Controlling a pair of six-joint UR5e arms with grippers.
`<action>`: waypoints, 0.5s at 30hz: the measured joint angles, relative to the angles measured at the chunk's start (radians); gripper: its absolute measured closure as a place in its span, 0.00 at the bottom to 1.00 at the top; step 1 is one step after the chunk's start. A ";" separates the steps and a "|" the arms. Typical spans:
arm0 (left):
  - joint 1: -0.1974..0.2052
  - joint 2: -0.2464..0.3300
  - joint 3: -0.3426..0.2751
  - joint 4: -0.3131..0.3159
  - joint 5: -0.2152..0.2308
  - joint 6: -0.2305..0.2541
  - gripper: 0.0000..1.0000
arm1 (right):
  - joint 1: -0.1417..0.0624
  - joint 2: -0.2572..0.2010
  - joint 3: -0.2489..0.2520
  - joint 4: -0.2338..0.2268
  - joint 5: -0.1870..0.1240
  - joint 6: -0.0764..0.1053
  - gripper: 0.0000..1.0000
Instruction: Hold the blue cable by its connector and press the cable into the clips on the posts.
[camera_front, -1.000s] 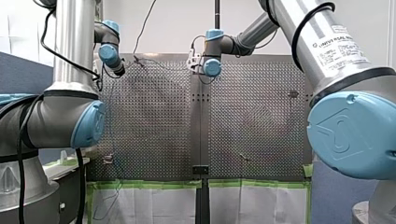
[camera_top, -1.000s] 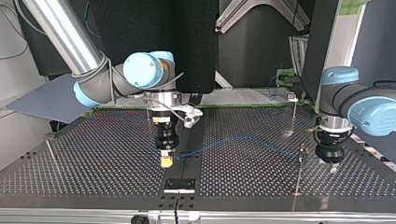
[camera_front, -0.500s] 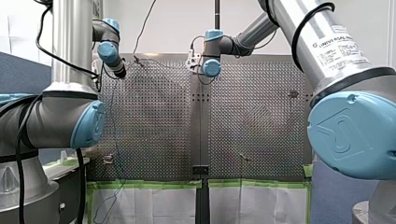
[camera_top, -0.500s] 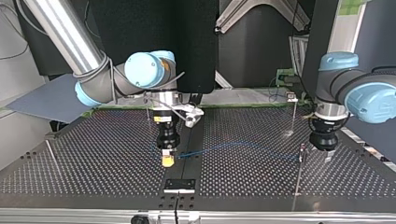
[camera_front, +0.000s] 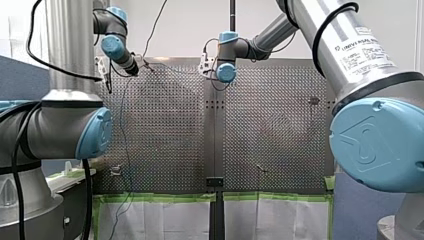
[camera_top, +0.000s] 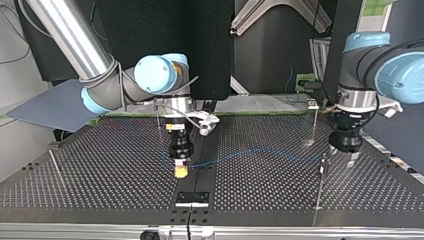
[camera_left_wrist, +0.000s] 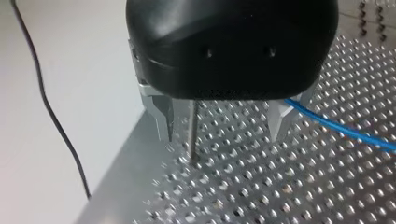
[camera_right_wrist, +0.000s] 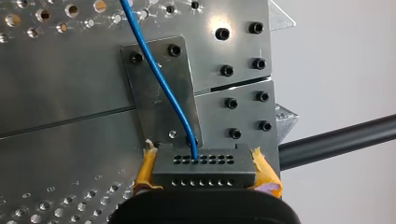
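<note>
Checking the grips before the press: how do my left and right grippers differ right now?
My right gripper has yellow pads; my left gripper has bare metal fingers. The right is shut on the connector of the blue cable; the left is open, holding nothing, with a thin post standing between its fingers. Both point down at the perforated table.
</note>
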 joint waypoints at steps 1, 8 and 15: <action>-0.001 0.009 -0.002 -0.001 -0.001 -0.004 0.00 | 0.000 0.000 0.000 0.000 0.000 0.000 1.00; -0.008 0.039 -0.019 -0.020 -0.001 -0.004 0.00 | 0.002 0.000 0.000 0.002 0.000 0.000 1.00; -0.022 0.070 -0.034 -0.041 0.009 -0.015 0.00 | 0.005 0.000 0.000 0.003 0.000 0.000 1.00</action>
